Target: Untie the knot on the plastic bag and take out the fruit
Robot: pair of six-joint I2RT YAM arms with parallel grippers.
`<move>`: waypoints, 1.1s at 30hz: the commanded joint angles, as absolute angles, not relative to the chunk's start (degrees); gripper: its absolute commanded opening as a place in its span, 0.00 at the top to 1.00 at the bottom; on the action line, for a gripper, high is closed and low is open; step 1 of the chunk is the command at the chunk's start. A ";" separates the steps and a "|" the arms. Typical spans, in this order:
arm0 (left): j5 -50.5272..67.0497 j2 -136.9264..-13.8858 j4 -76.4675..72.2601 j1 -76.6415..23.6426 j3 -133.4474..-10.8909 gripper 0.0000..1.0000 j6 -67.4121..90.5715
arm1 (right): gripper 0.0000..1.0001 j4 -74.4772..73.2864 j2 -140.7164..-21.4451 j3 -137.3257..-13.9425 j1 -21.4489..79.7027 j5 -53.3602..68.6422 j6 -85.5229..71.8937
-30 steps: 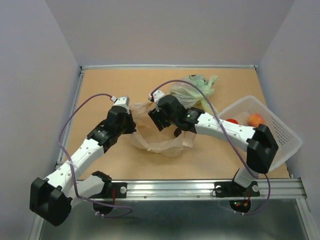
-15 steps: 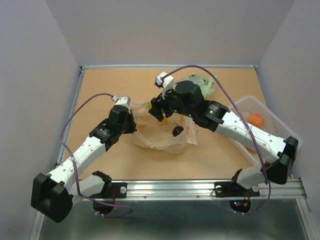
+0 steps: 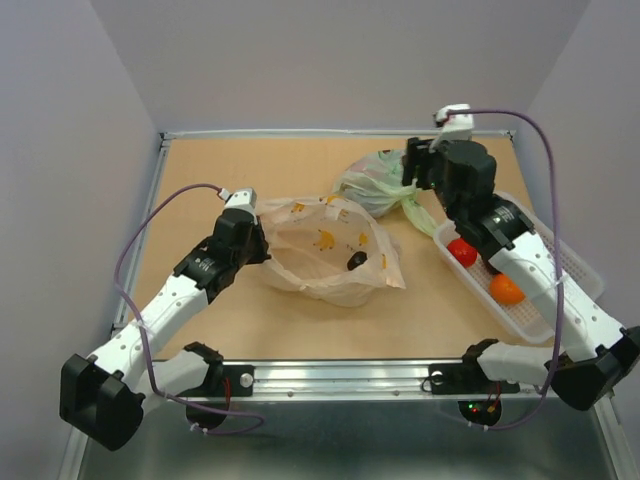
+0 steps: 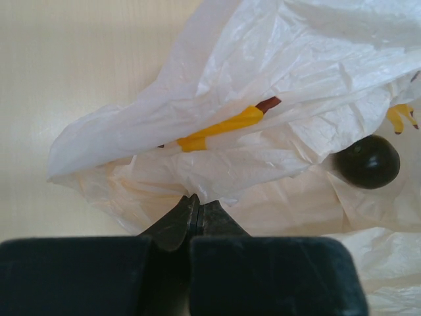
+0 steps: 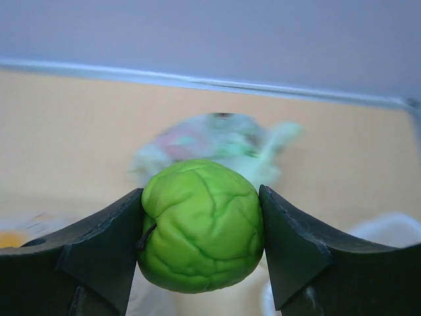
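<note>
1. Plastic bag (image 3: 322, 262) is lying crumpled near the middle of the counter (image 3: 215, 170). Its long axis is running left to right, dropping slightly toward the near right.
2. Its mouth is gaping upward toward the overhead camera, and the film is standing up in loose walls around the opening.
3. Orange-yellow printed marks (image 4: 220, 126) are showing on the translucent peach film.
4. A small dark round fruit (image 3: 356, 261) is sitting inside the bag, right of centre. In the left wrist view the same fruit (image 4: 366, 161) is lying among the folds.
5. The left jaws are pressed together, pinching a fold of the bag's film at its left edge and holding that edge low over the counter.
6. The right jaws are clamping a wrinkled green fruit (image 5: 200, 224), one finger on each side of it. The fruit is hanging in the air with the counter blurred behind it.
7. The right arm is reaching over the far right of the counter, well apart from the plastic bag.
8. A pale green bag (image 3: 378, 182) is lying just beyond the plastic bag's far right corner, with its tail trailing to the right.
9. A white basket (image 3: 578, 272) is sitting at the right edge of the counter, holding a red fruit (image 3: 462, 252) and an orange fruit (image 3: 507, 288).
</note>
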State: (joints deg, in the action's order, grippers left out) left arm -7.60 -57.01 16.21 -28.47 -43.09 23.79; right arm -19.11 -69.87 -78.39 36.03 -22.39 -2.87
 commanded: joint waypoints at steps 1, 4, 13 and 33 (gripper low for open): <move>-8.53 -55.37 16.52 -28.30 -46.05 1.00 22.59 | 0.99 -17.93 -65.05 -70.24 25.42 -33.66 -8.16; -8.44 -55.20 16.52 -28.39 -46.05 1.00 22.50 | 0.99 -17.93 -62.94 -63.74 18.21 -33.84 -11.41; -8.35 -54.05 17.67 -28.39 -45.71 1.00 22.32 | 0.90 -17.93 -66.52 -52.39 -3.15 -23.57 -18.80; -10.02 -55.01 18.02 -28.30 -47.72 1.00 21.71 | 0.00 -22.85 -64.43 -62.92 -3.26 -6.70 -13.28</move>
State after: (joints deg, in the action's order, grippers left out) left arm -8.32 -54.11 19.11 -28.47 -44.10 23.07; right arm -23.44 -68.27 -56.84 -4.43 -17.23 -16.91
